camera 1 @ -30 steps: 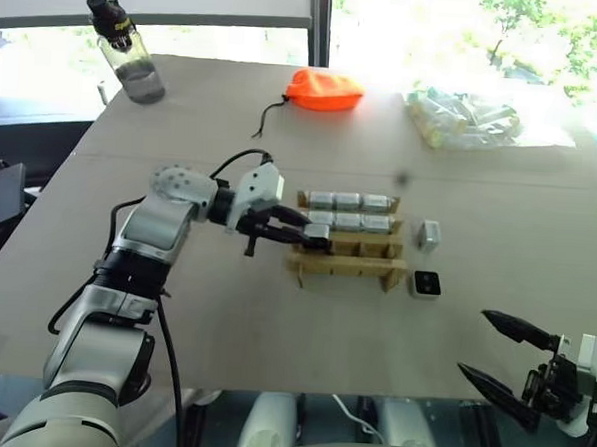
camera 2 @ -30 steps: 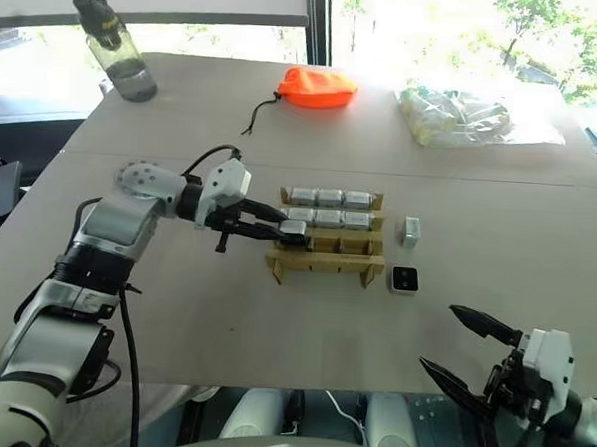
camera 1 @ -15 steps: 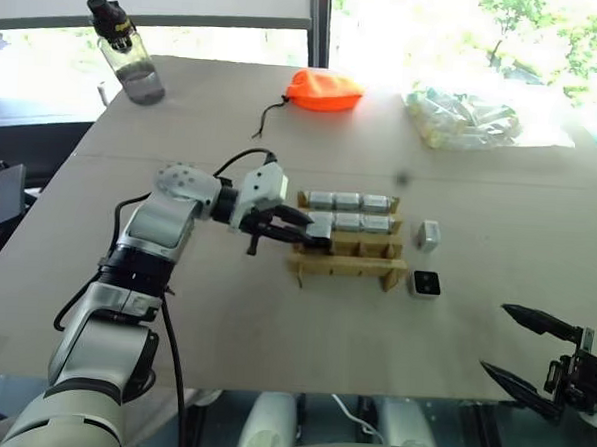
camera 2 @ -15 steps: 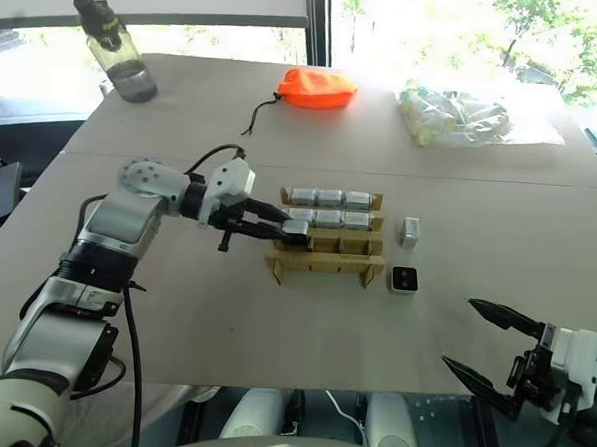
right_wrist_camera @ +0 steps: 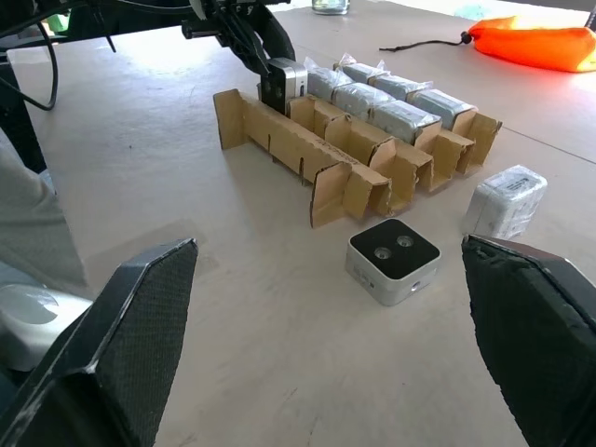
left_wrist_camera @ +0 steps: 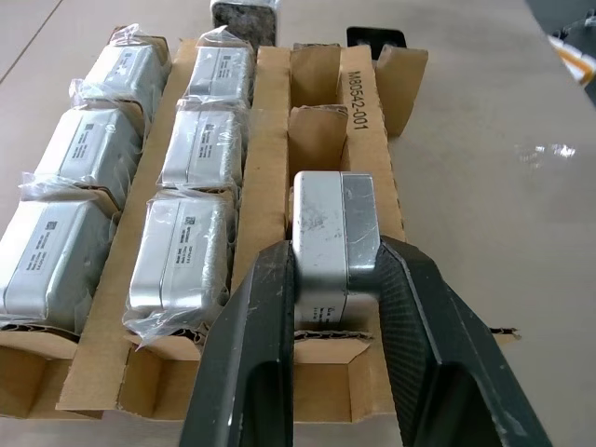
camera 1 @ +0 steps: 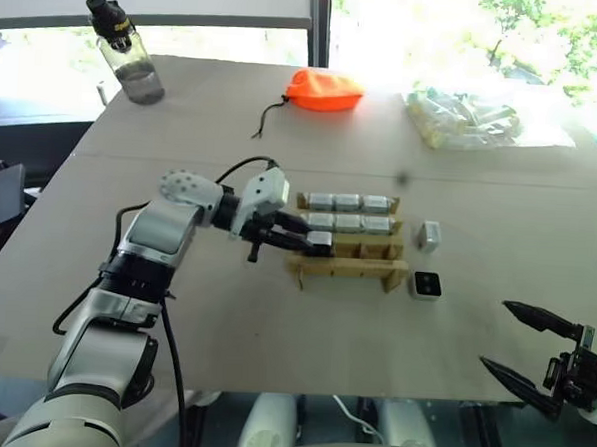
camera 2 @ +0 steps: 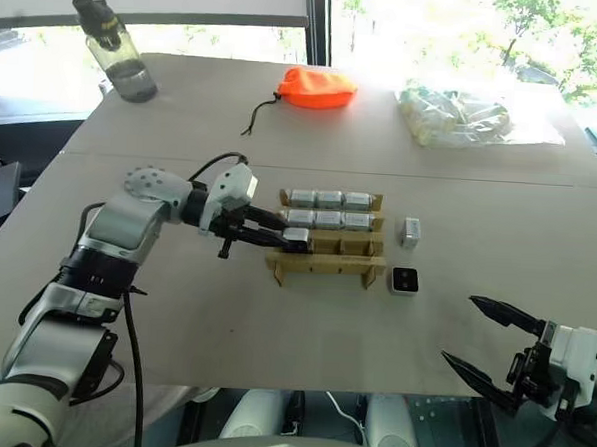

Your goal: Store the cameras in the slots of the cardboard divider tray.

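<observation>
Up close, left end effector (left_wrist_camera: 335, 279) clamps camera (left_wrist_camera: 333, 244) over tray (left_wrist_camera: 372, 102), right (camera 2: 493, 339) apart.

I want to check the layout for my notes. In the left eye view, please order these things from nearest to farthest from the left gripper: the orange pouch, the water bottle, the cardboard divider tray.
From the left gripper:
1. cardboard divider tray, right at the fingers, mid-table.
2. orange pouch, far side, centre.
3. water bottle, far left corner.
</observation>
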Tool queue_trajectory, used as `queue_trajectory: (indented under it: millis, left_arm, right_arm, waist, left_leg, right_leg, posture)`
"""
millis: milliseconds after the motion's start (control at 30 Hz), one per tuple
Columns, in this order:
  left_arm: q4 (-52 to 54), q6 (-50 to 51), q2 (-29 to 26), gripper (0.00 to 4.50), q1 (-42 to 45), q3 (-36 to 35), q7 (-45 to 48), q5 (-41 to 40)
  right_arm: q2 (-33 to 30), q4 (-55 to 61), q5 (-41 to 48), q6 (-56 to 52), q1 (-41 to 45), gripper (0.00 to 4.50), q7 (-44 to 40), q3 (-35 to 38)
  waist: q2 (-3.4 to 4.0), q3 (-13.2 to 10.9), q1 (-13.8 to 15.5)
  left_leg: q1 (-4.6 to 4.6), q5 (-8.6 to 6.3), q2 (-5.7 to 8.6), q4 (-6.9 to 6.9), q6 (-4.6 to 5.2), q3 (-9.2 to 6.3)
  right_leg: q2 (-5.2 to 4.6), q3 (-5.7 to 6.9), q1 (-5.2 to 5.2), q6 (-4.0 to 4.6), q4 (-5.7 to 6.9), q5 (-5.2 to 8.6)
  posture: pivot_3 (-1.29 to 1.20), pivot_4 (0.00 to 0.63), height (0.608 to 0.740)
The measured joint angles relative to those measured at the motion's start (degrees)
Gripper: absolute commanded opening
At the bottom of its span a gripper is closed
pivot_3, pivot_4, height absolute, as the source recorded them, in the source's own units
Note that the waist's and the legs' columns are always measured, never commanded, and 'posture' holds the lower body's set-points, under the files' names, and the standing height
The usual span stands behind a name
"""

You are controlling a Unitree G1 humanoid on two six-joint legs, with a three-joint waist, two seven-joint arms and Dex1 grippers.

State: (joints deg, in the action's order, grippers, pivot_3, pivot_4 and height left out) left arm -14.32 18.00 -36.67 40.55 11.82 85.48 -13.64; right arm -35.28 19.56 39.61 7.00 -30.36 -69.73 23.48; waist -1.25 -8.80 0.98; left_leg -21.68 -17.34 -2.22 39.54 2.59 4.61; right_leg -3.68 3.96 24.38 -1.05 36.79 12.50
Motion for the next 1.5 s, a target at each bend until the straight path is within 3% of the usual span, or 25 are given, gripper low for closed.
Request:
queue_trajectory:
  millis: [167,400,533,700,867,1200,1500]
  left_arm:
    - [3.3,3.4,-0.1,4.25,0.0,0.0,1.2,-2.9]
    - [5.4,5.1,-2.3,4.25,-1.1,-2.5,0.3,-5.2]
    - [8.9,7.8,-4.5,4.25,-2.3,-6.3,0.4,-9.2]
    - [14.3,8.6,-12.9,4.25,-10.3,-11.3,3.3,-12.6]
    - [18.2,7.4,-15.3,4.25,-14.0,-14.2,1.3,-13.4]
    - [22.9,7.9,-17.3,4.25,-16.9,-16.5,-0.9,-16.2]
    - [25.2,4.1,-17.7,4.25,-18.5,-17.7,0.6,-18.7]
  right_arm:
    - [0.0,0.1,-0.1,-0.7,-0.1,4.50,0.9,0.0]
    - [3.4,2.8,-4.1,-2.4,-2.0,4.50,7.4,-2.0]
    - [8.5,8.3,-11.3,-7.2,-2.1,4.50,19.3,-7.8]
    - [21.4,13.7,-22.7,-15.8,1.5,4.50,40.5,-19.7]
    - [25.9,13.9,-29.1,-22.4,5.3,4.50,51.6,-23.3]
    - [29.0,13.0,-34.0,-28.3,8.7,4.50,59.3,-28.8]
    - [29.4,12.0,-34.9,-28.7,10.1,4.50,61.4,-29.6]
  waist:
    - [0.00,0.0,0.0]
    - [0.01,0.0,-0.1]
    - [0.03,0.0,-0.2]
    - [0.09,0.0,-0.4]
    - [-0.01,0.1,-0.1]
    - [-0.01,0.1,-0.3]
    - [-0.02,0.1,-0.3]
  left_leg:
    - [0.02,0.01,0.00,0.01,0.00,0.00]
    - [0.00,0.01,-0.07,0.01,-0.02,-0.08]
    - [0.01,0.02,-0.12,0.01,-0.03,-0.02]
    - [-0.08,0.05,-0.18,-0.02,-0.11,0.05]
    - [-0.11,0.05,-0.03,0.00,-0.10,0.10]
    - [-0.07,0.06,-0.09,-0.06,-0.11,0.07]
    - [-0.07,0.05,-0.09,-0.06,-0.11,0.09]
  right_leg:
    - [0.00,-0.02,0.00,0.00,0.01,0.00]
    - [0.02,-0.04,0.01,0.02,0.03,0.01]
    - [-0.02,-0.06,0.02,0.00,0.06,0.01]
    - [-0.01,-0.12,0.23,0.02,0.13,0.03]
    - [-0.14,-0.08,0.21,0.02,0.10,0.03]
    - [0.02,-0.07,0.23,0.02,0.10,0.03]
    - [0.02,-0.06,0.24,0.02,0.08,0.02]
  posture:
    - [0.00,0.150,0.740]
    - [0.00,0.150,0.740]
    - [0.00,0.150,0.740]
    - [0.00,0.150,0.740]
    - [0.00,0.150,0.740]
    - [0.00,0.150,0.740]
    - [0.00,0.150,0.740]
